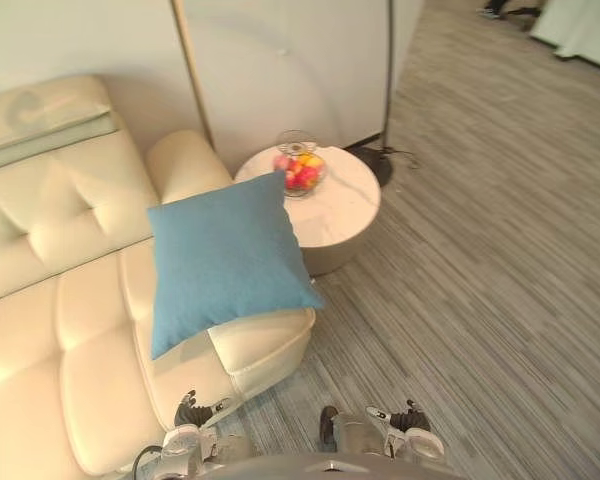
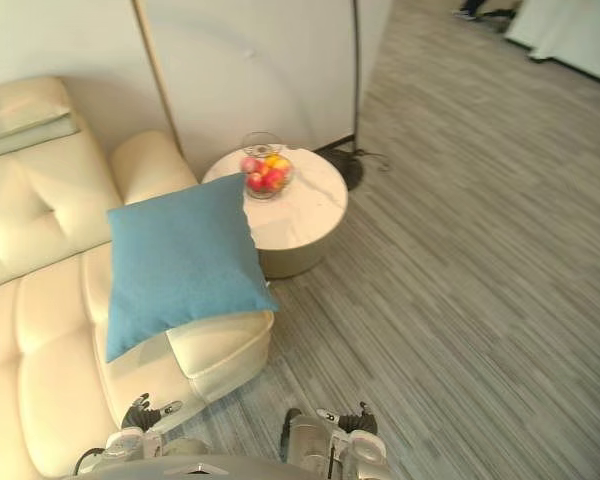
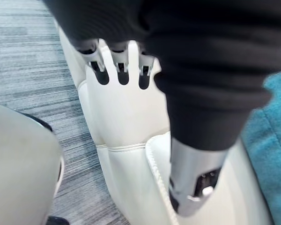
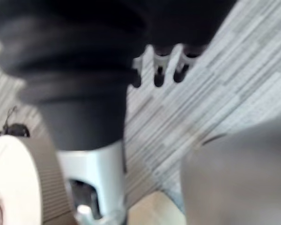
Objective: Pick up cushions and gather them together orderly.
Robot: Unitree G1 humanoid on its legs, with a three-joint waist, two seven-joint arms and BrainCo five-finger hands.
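A blue square cushion [image 1: 225, 255] leans tilted on the right end of the cream sofa [image 1: 60, 300], resting over its low armrest. Its teal edge also appears in the left wrist view [image 3: 271, 159]. The sofa's own cream headrest, with a greenish strip beneath it, runs along the top of the sofa back at the far left. My left hand [image 1: 190, 415] hangs low beside the sofa's front corner, fingers relaxed and empty, well below the blue cushion. My right hand [image 1: 405, 420] hangs over the carpet, also relaxed and holding nothing.
A round white side table [image 1: 345, 205] stands right of the sofa, touching the cushion's far corner, with a glass bowl of fruit [image 1: 300, 170] on it. A floor lamp's dark base [image 1: 375, 160] and pole stand behind it. Striped grey carpet [image 1: 480, 280] spreads to the right.
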